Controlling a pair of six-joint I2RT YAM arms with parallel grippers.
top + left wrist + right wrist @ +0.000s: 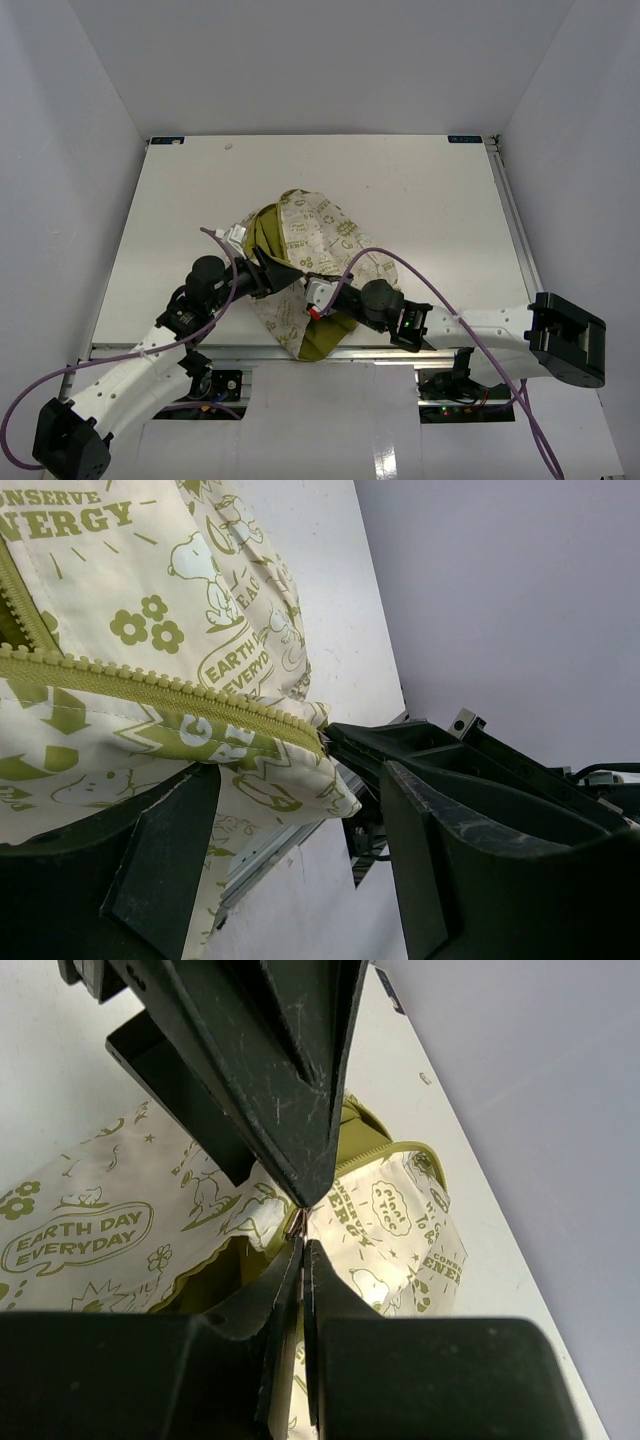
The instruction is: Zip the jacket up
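The cream jacket [322, 232] with olive prints lies crumpled mid-table, its olive lining showing at the near end. My right gripper [318, 294] is shut on the small metal zipper pull [297, 1223]; in the right wrist view its fingers [285, 1290] are pressed together just below the jacket [90, 1225]. My left gripper [272, 270] sits right beside it with its jaws wide apart. In the left wrist view the jacket's hem corner [300, 770] and the zipper teeth [150, 685] hang between the left fingers [165, 865], the cloth resting against one of them.
The white table [430, 190] has grey walls on three sides. A metal rail [200, 350] runs along the near edge just below the jacket. Purple cables [420, 275] loop over both arms. The left finger [270, 1080] looms directly above the right gripper.
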